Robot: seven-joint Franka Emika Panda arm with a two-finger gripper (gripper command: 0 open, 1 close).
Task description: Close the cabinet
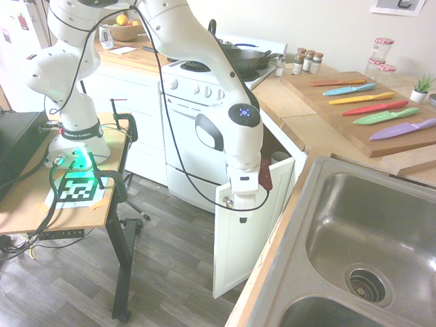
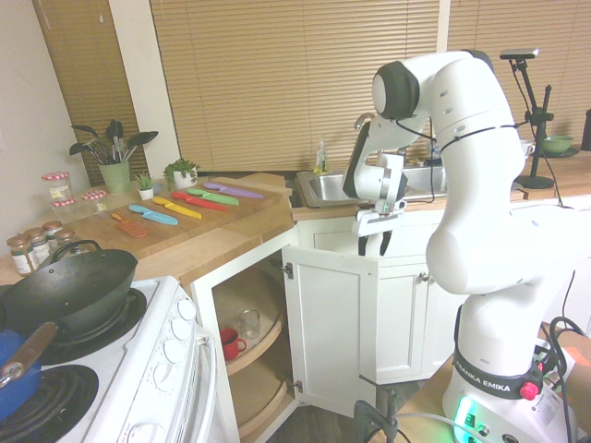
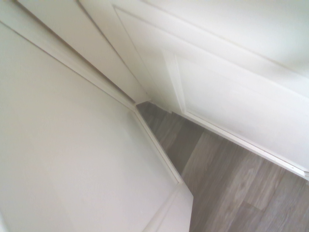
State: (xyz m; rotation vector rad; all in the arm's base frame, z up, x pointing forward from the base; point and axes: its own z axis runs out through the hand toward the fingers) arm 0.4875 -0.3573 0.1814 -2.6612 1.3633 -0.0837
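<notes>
Above the top edge of the open door, the tool points straight down with its two dark fingers spread wide and nothing between them. In the first exterior view the tool hangs right at the door's upper corner, beside the small round knob; whether it touches the door I cannot tell.

The cabinet sits under the wooden bench, between the white oven and the sink. Its door stands swung out into the room, well away from the frame. Inside, two curved wooden shelves show: the upper shelf carries a red cup and a clear glass close together, and the lower shelf looks bare as far as it can be seen.

The wrist view shows only white panelled door faces and a wedge of grey wood-look floor.

On the bench, a cutting board holds a row of coloured knives, with spice jars near the oven. A green pot holds dark kitchen utensils, and a dark wok rests on the oven top. The steel sink holds nothing visible.
</notes>
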